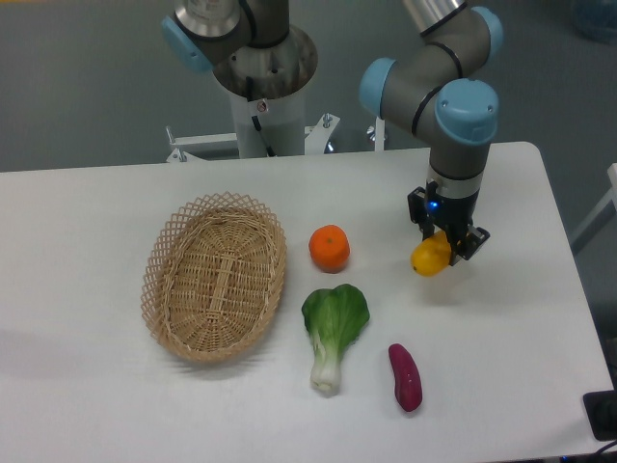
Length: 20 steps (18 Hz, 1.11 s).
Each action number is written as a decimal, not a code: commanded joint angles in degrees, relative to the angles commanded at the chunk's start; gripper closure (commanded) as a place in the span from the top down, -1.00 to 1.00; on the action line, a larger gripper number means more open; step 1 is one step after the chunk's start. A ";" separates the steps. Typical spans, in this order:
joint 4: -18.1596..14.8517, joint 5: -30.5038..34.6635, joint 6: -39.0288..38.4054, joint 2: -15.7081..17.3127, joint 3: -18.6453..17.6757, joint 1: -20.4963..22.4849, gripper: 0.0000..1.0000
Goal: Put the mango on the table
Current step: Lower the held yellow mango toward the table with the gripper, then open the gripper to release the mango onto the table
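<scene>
At centre right of the frame, the gripper (445,249) is clamped on the mango (431,257), holding it low over the table (511,328), probably so it can be set down gently.

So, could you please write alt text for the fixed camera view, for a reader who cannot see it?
A robot arm's two-finger gripper holds a smooth yellow-orange mango just above a large white table. On the table lie an empty oval woven wicker basket, a round orange fruit, a leafy green bok choy and a small purple sweet potato.
</scene>
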 joint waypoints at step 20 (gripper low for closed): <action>0.17 -0.09 -0.44 0.35 -2.12 0.09 1.00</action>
